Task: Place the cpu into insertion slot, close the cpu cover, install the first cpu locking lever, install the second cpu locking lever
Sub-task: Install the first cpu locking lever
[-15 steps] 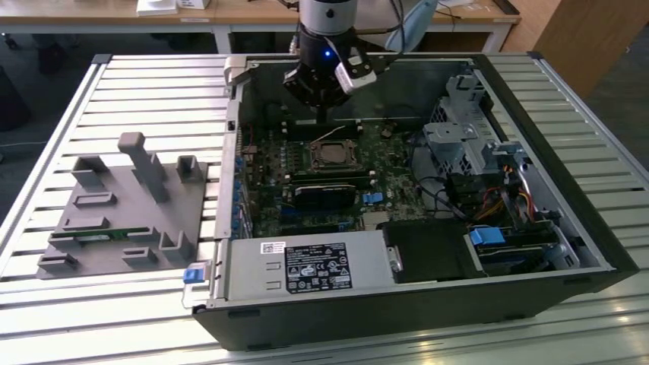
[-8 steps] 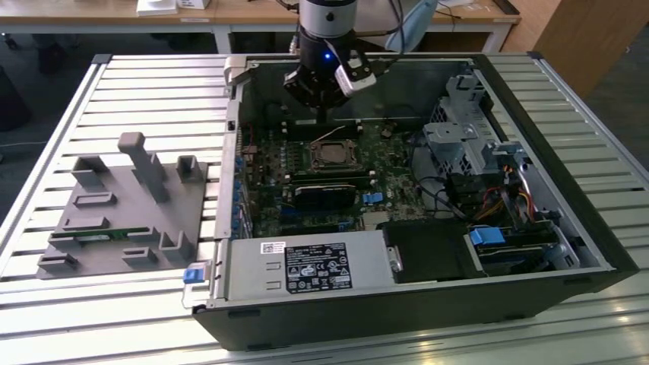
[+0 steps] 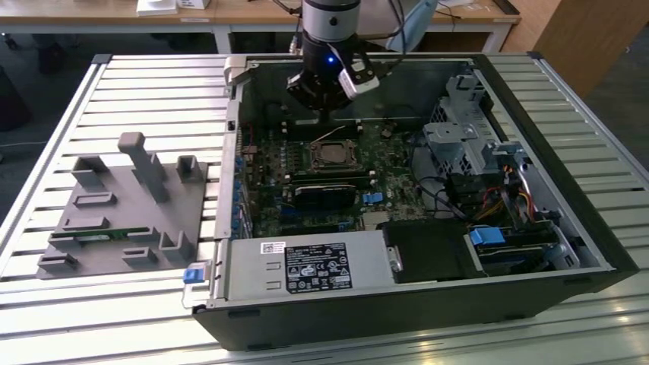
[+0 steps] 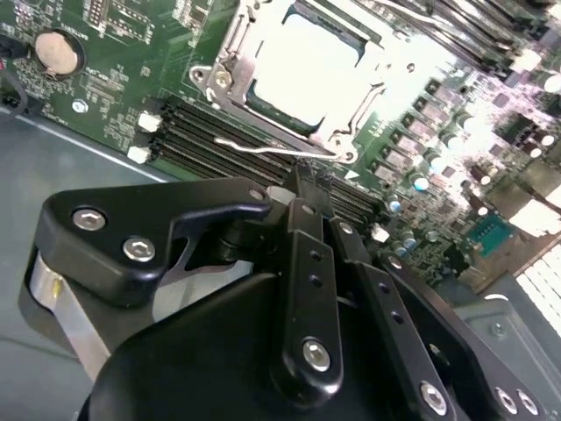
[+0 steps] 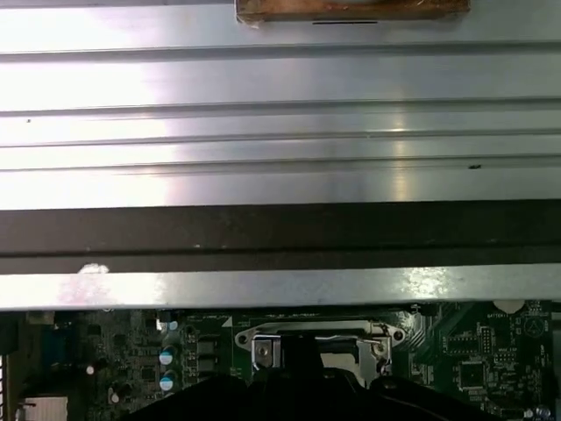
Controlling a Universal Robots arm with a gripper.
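Lab or robotics test workshop. Open desktop PC case point(image 3: 406, 198) lies on its side on a slatted aluminium table point(image 3: 61, 106), frame centre, motherboard point(image 3: 304, 175) exposed. Grey fixture block point(image 3: 127, 209) with slots sits at frame left. Robot arm point(image 3: 330, 30) comes down from top centre. Wooden desks point(image 3: 254, 14) run along the top edge, hard floor beneath.

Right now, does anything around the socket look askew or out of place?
Yes, a wire lever sticks up at an angle. The cpu lies flat in the socket with the cover closed squarely around it. The lever runs up from the cover's edge, and the tool hangs close to it.
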